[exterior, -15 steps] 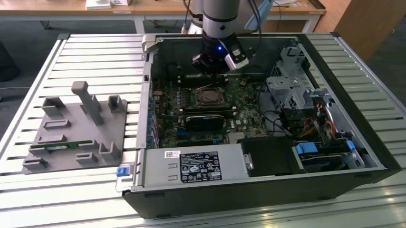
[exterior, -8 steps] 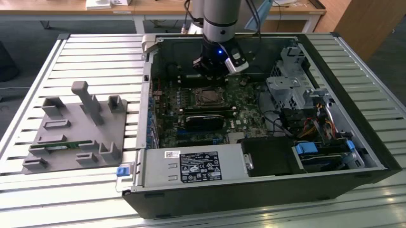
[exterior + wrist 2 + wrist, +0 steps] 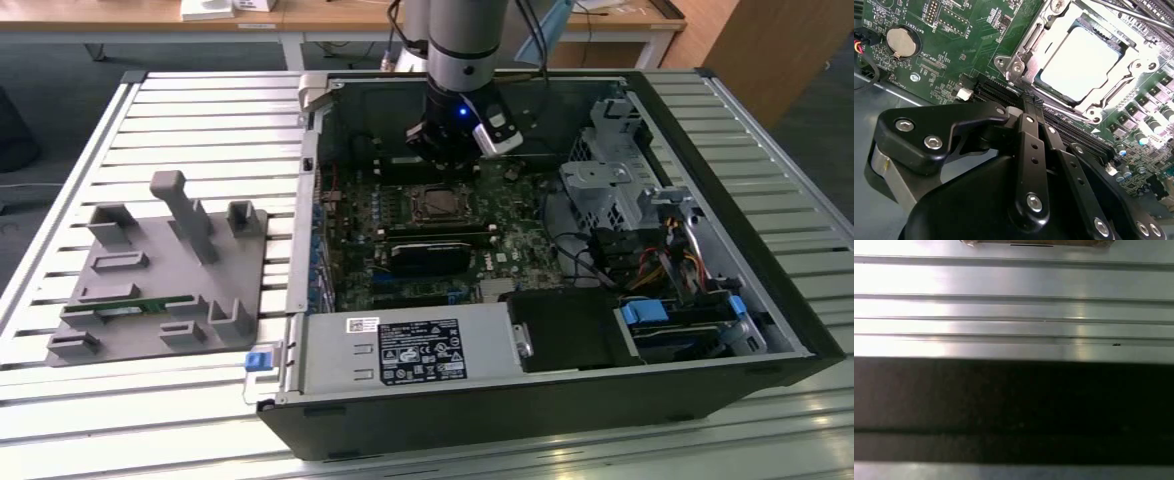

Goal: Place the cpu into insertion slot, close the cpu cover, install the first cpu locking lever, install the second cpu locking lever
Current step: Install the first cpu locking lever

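Cpu (image 3: 1081, 55) seated in insertion slot (image 3: 1051, 87) at upper right of second wrist view, framed by cpu cover (image 3: 1026, 50) seemingly down around it, gripper (image 3: 1029, 107) just beside at centre, fingers pressed together, holding nothing, likely poised for levers.

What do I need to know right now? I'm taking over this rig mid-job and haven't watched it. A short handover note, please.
Pincer: shut, holding nothing, hanging close beside the chip inside the open computer case.
Chip: seated on the green board, silver top up.
Cover: down over the chip, framing it.
Done: chip placed, cover closed.
Left: the two locking levers. Thin metal rods run past the far side of the cover, and I cannot tell whether either is latched.
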`<act>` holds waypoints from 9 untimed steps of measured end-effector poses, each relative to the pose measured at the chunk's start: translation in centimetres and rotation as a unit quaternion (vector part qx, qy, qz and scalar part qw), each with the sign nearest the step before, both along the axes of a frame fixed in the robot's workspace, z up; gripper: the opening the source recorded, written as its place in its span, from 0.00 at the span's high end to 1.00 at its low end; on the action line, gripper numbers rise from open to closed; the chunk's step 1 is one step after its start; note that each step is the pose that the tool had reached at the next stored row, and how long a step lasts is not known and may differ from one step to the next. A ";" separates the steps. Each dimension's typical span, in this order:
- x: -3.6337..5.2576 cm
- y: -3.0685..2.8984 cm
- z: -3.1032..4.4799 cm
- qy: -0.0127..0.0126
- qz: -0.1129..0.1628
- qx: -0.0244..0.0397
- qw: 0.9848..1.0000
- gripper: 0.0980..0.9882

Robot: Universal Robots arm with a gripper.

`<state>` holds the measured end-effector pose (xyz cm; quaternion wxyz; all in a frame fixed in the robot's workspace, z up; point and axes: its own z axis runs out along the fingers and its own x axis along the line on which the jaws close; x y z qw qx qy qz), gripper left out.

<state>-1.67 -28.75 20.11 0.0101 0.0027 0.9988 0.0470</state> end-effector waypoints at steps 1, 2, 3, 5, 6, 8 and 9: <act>0.00 0.00 0.03 0.000 0.000 0.000 1.000 0.99; 0.00 0.00 0.08 0.000 0.000 0.000 1.000 0.99; 0.00 0.00 0.14 0.000 0.000 0.000 1.000 0.99; 0.01 0.01 0.15 0.000 0.000 0.000 1.000 0.99; 0.01 0.01 0.15 0.000 0.000 0.000 1.000 0.99; 0.01 0.00 0.14 0.000 0.000 -0.002 1.000 0.99; 0.01 0.00 0.10 0.000 0.000 -0.003 1.000 0.99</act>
